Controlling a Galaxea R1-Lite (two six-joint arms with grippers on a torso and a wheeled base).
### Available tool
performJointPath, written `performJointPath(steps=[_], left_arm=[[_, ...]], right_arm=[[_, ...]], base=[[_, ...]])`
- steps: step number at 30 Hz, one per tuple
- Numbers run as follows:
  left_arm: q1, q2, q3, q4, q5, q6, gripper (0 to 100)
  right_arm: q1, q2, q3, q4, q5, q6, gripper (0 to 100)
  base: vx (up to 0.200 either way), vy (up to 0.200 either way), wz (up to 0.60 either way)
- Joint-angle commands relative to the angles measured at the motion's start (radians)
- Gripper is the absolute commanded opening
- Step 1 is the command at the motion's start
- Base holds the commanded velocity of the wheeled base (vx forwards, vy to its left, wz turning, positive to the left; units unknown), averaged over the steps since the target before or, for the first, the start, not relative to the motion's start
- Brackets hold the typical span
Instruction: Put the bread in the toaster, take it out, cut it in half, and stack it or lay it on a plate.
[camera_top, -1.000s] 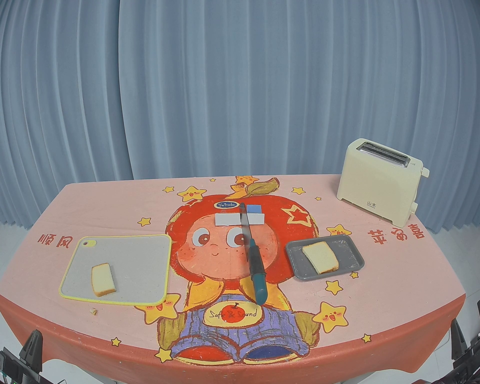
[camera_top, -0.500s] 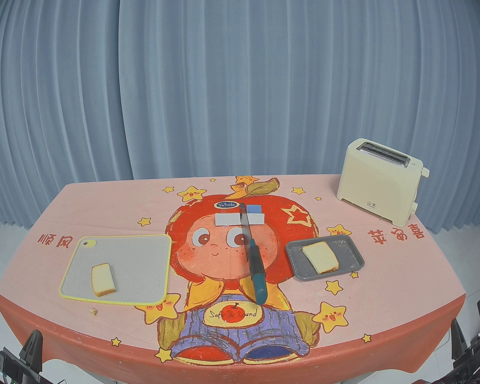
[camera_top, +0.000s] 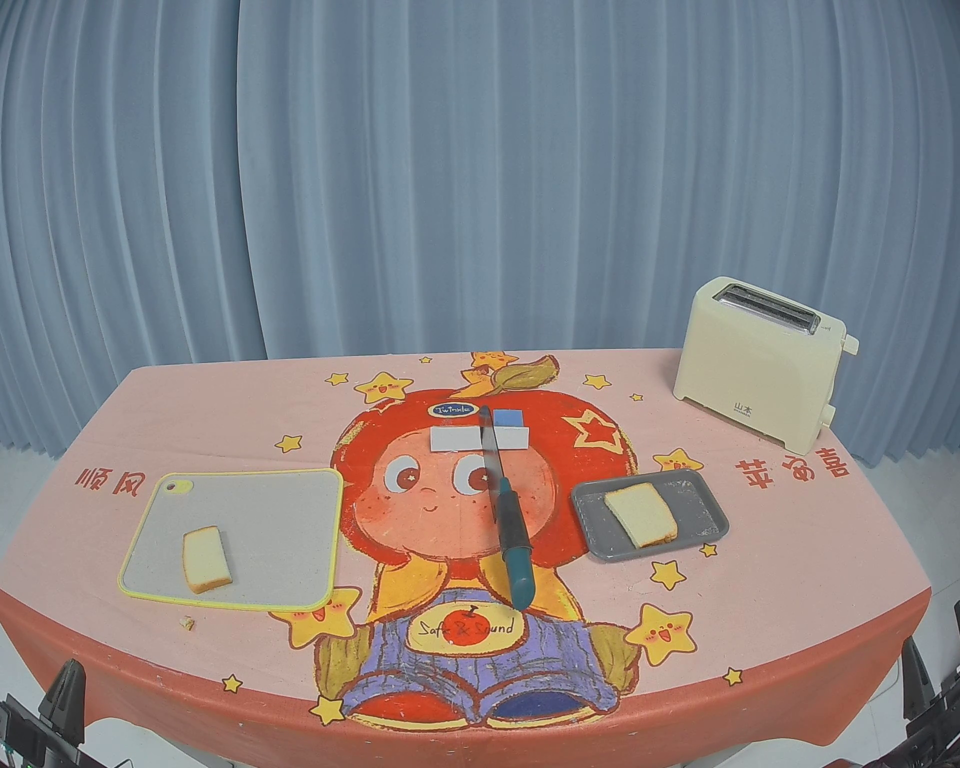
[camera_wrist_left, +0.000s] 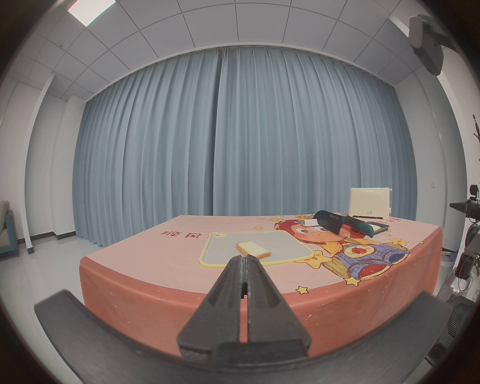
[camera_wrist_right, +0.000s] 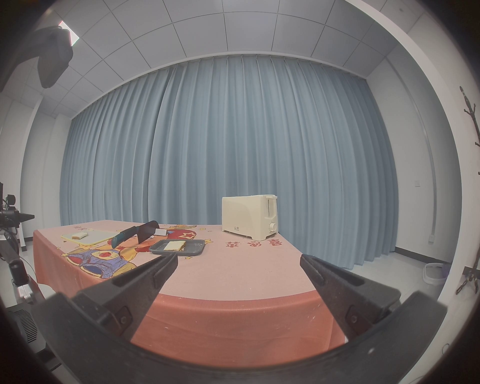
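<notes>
Bread lies in two places in the head view. At lower left, a small bread piece (camera_top: 206, 559) rests on the grey, yellow-edged cutting board (camera_top: 290, 500), with a crumb (camera_top: 186, 623) on the tablecloth (camera_top: 250, 410) just below the board. In the centre, the knife (camera_top: 510, 520) points up the frame, teal handle lowest, its blade crossing a white block (camera_top: 455, 438). Right of centre, a bread slice (camera_top: 640, 514) lies flat in the dark tray (camera_top: 700, 500). At the right edge, the cream toaster (camera_top: 762, 362) stands upright, well apart from the tray, and no bread can be seen in its slot.

Seen low from the side in the left wrist view, the knife's blade end rides raised off the cloth, a tilt the head view flattens. That view also shows the left gripper (camera_wrist_left: 244, 270) with its fingers pressed together on nothing, off the table's near edge. In the right wrist view, the right gripper (camera_wrist_right: 237, 262) hangs spread wide and empty, and the toaster's lever and knob show on its end face.

Red printed characters sit on the cloth at left and below the toaster. A small dark mark is on the toaster's side, and two labels are on the cartoon figure.
</notes>
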Motion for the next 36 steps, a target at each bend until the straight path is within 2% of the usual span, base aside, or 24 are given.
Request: performJointPath(steps=[1, 10, 30, 32, 33, 34, 36], left_arm=[[0.0, 0.001, 0.018, -0.001, -0.001, 0.0, 0], [0.0, 0.002, 0.018, -0.004, 0.003, -0.012, 0], [0.0, 0.002, 0.018, -0.027, 0.003, -0.004, 0], [0.0, 0.002, 0.018, -0.067, 0.005, -0.003, 0], [0.0, 0.002, 0.018, -0.17, 0.013, -0.003, 0], [0.0, 0.002, 0.018, -0.205, 0.02, -0.003, 0], [0.0, 0.002, 0.018, -0.223, 0.026, -0.003, 0]], right_arm=[[0.0, -0.007, 0.018, 0.0, 0.0, 0.0, 100], [0.0, -0.007, 0.018, 0.0, 0.0, 0.0, 100], [0.0, -0.007, 0.018, 0.0, 0.0, 0.0, 100], [0.0, -0.007, 0.018, 0.0, 0.0, 0.0, 100], [0.0, -0.007, 0.018, 0.0, -0.001, 0.0, 100], [0.0, -0.007, 0.018, 0.0, 0.0, 0.0, 100], [0.0, -0.008, 0.018, 0.0, 0.0, 0.0, 100]], base=[[0.0, 0.0, 0.0], [0.0, 0.0, 0.0], [0.0, 0.0, 0.0], [0.0, 0.0, 0.0], [0.0, 0.0, 0.0], [0.0, 0.0, 0.0], [0.0, 0.0, 0.0]])
